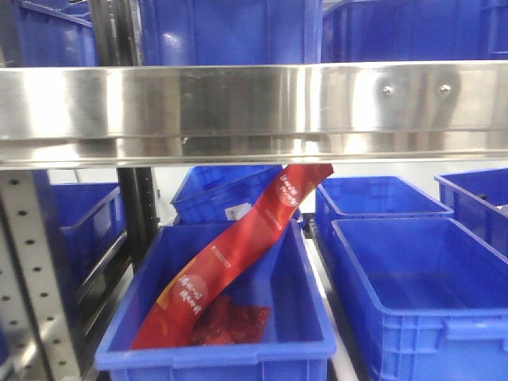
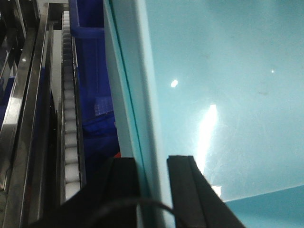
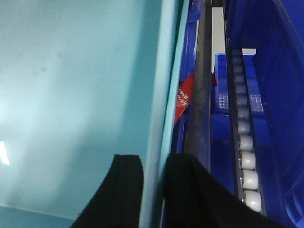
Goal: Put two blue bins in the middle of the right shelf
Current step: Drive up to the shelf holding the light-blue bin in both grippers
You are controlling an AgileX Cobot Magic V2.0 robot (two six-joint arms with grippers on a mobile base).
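A pale sky-blue bin fills both wrist views; its smooth inside [image 2: 228, 95] [image 3: 71, 95] faces the cameras. My left gripper [image 2: 153, 159] is shut on the bin's left wall, one black finger [image 2: 126, 175] outside and one inside. My right gripper [image 3: 153, 157] is shut on the right wall in the same way, with one finger [image 3: 127, 180] inside the bin. I cannot tell whether a second pale bin is nested with it. The front view shows neither the pale bin nor the grippers.
A steel shelf beam [image 1: 254, 103] crosses the front view. Below it stand dark blue bins [image 1: 421, 294]; one [image 1: 309, 325] holds a red packet strip [image 1: 238, 246]. White roller tracks [image 2: 70, 118] [image 3: 244, 137] and dark bins flank the held bin closely.
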